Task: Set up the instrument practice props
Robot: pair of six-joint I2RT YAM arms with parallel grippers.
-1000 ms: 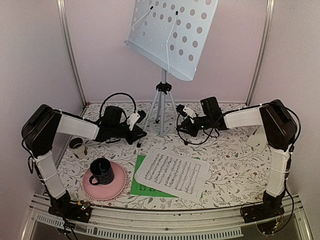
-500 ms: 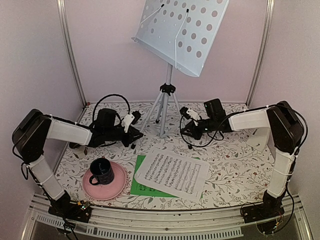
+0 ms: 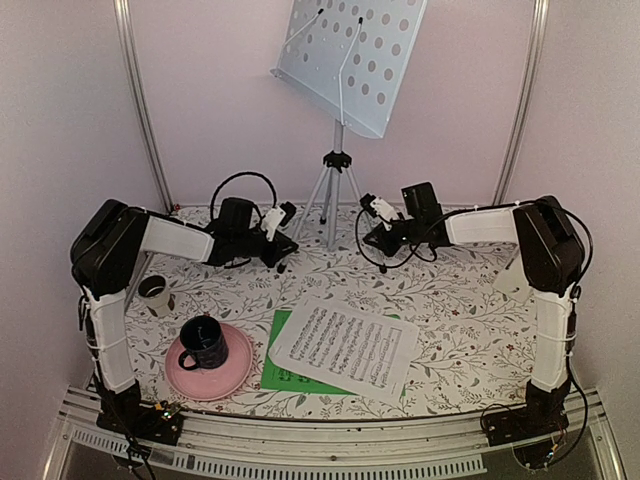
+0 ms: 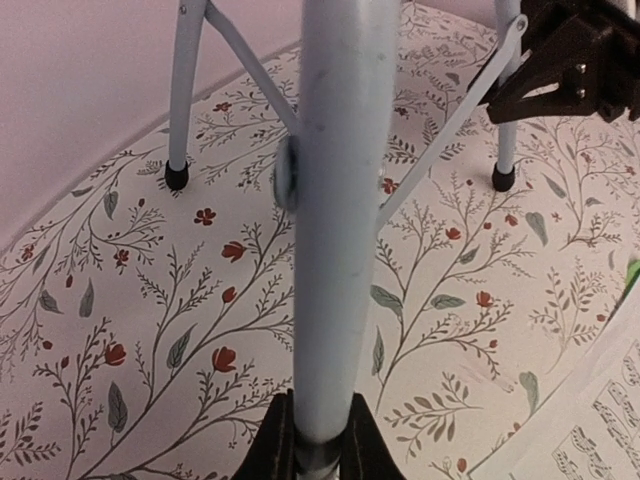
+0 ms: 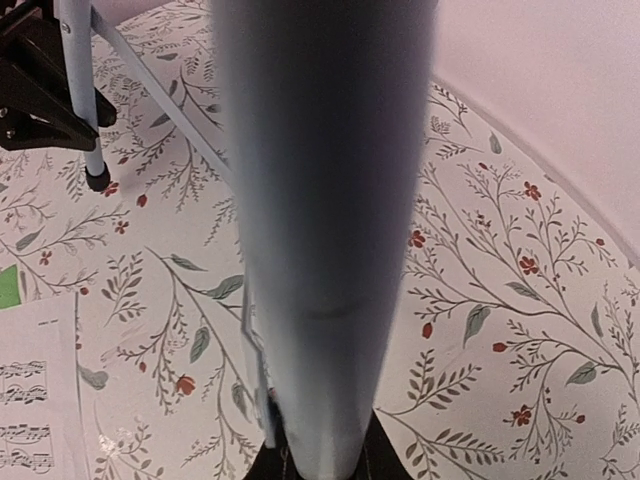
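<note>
The pale-blue perforated music stand (image 3: 345, 60) stands on its silver tripod (image 3: 338, 160) at the back middle. My left gripper (image 3: 285, 218) is shut on the tripod's left leg (image 4: 335, 200), which runs up between my jaws (image 4: 318, 430). My right gripper (image 3: 372, 236) is shut on the right leg (image 5: 325, 250), close and blurred. The white sheet of music (image 3: 345, 345) lies at the front middle, overlapping the green sheet (image 3: 283, 372). A small white shape (image 3: 515, 280), perhaps the metronome, shows at the right, partly hidden by my right arm.
A dark mug (image 3: 203, 343) sits on a pink plate (image 3: 238, 378) at the front left. A small beige cup (image 3: 155, 295) stands by the left wall. The pink back wall is just behind the tripod. Silver frame posts (image 3: 140, 110) rise at both back corners.
The stand has moved back toward the wall and its desk has swung back to the middle. Both grippers have moved back with the tripod legs held.
</note>
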